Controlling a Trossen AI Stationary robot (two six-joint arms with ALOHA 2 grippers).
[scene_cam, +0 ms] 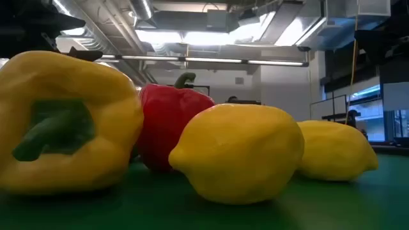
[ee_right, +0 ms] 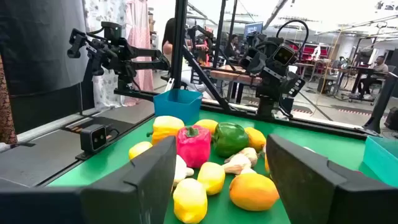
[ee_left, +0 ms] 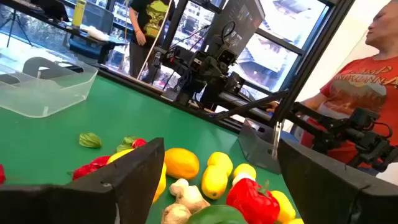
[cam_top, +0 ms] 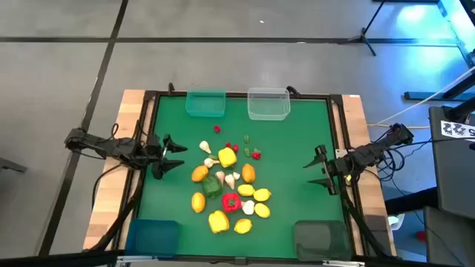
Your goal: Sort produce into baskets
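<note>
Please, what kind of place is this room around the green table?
Probably a robotics lab or workshop. Other robot arms on frames stand beyond the table, exposed ducts and strip lights run overhead, and a light stand stands on the concrete floor.

Cropped at the left frame edge in the low view: yellow bell pepper (scene_cam: 64, 121). Half hidden behind it and a lemon (scene_cam: 239, 153): red bell pepper (scene_cam: 167, 124). Partly masked by that lemon: second lemon (scene_cam: 335, 150). Too small to identify from above: tiny red and green pieces (cam_top: 245, 145) toward the table's far edge. Whole in the high view at the near corners: blue basket (cam_top: 152, 236) and dark grey basket (cam_top: 320, 239). Clipped at the right wrist view's edge: teal basket (ee_right: 382, 158).
</note>
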